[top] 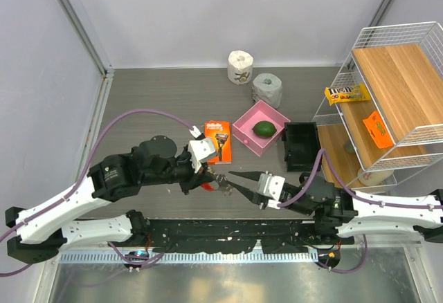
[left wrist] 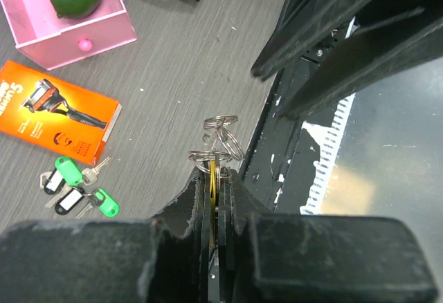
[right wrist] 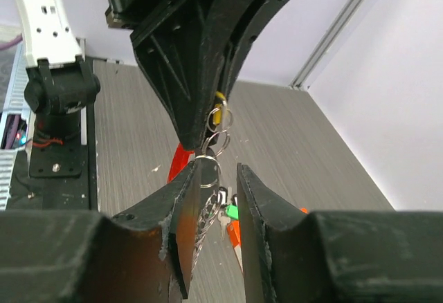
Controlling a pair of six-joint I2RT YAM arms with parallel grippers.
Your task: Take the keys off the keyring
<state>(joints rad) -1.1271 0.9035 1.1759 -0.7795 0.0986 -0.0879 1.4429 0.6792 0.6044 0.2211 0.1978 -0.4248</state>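
Left gripper (left wrist: 216, 176) is clamped shut on the keyring (left wrist: 220, 140), steadying it above the table (left wrist: 180, 61) so its silvery rings jut beyond its tip. Right gripper (right wrist: 218, 173), jaws partly apart, straddles the end ring just ahead. Green-tagged keys (left wrist: 76, 189) lie loose below, off to one side.

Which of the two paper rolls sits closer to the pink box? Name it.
The grey roll, just behind the back corner of the pink box. The white roll stands farther back and to the left.
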